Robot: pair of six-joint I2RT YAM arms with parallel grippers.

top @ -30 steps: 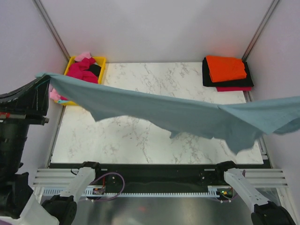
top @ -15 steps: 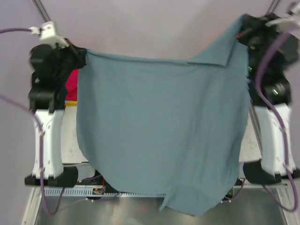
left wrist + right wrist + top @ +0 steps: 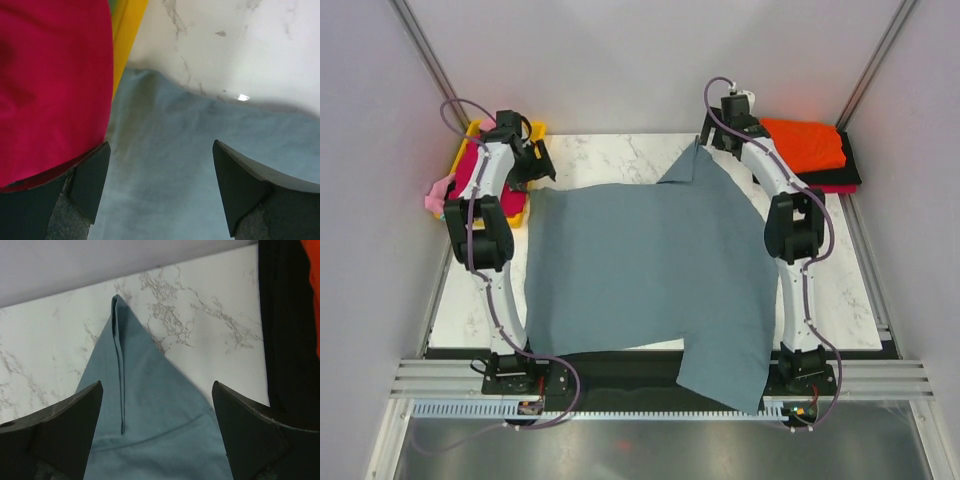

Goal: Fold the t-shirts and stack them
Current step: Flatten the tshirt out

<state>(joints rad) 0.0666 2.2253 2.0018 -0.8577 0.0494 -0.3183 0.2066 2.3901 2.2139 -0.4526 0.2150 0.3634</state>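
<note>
A large slate blue-grey t-shirt (image 3: 640, 265) lies spread across the marble table, and its near right part hangs over the front edge. My left gripper (image 3: 534, 166) (image 3: 160, 150) stands open just above the shirt's far left corner, next to the tray. Over the pointed far right corner (image 3: 131, 360) my right gripper (image 3: 706, 142) (image 3: 156, 390) is open too, and neither gripper has anything between its fingers. At the back right sits a folded stack: an orange t-shirt (image 3: 804, 145) on a black one (image 3: 762, 152) (image 3: 285, 330) on a red one (image 3: 820, 188).
A yellow tray (image 3: 532, 130) (image 3: 128, 30) at the back left holds magenta t-shirts (image 3: 480, 165) (image 3: 50, 90), and a pink one (image 3: 438, 195) hangs over its left side. Both arms reach over the table's left and right sides. Grey walls close in the back and sides.
Both grippers held the blue-grey shirt stretched in the air. It now lies flat on the table, and both grippers have opened and let it go.
</note>
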